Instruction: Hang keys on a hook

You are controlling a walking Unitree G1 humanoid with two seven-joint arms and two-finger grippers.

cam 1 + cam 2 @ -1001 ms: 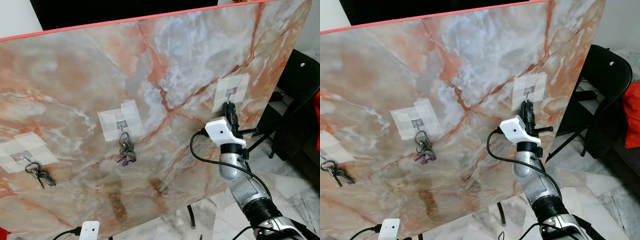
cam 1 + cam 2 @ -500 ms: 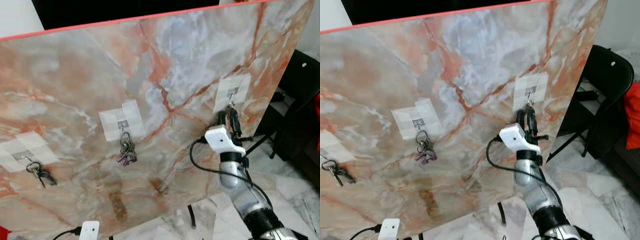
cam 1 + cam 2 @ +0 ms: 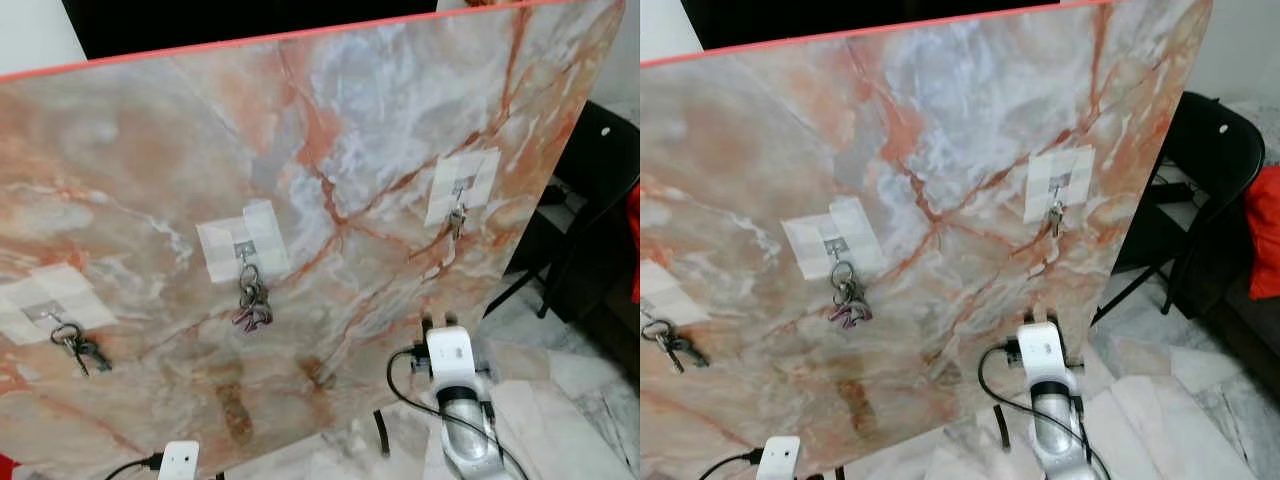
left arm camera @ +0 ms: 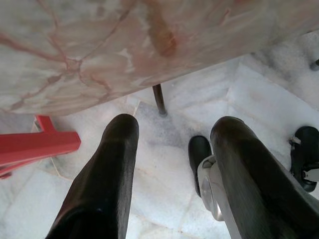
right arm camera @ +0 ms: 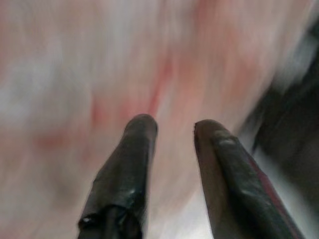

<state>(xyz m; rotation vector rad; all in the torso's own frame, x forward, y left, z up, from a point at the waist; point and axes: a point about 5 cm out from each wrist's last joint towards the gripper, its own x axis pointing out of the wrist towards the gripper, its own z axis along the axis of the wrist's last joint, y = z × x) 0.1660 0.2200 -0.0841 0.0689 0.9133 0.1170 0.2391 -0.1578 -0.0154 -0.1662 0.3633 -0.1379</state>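
Now hanging from the right hook (image 3: 460,187) on the marble board (image 3: 330,120): the keys (image 3: 457,220). Below, hovering low by the board's lower edge, right gripper (image 5: 172,129), fingers slightly parted, gripping nothing. Left gripper (image 4: 174,134) pointing at the floor (image 4: 164,164), fingers spread, gripping nothing.

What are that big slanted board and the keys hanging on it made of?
The board looks like polished marble or a marble-print panel: glossy, with pink and grey veining and a red edge; which one is unclear. The keys look like metal: silvery grey with a dull shine.
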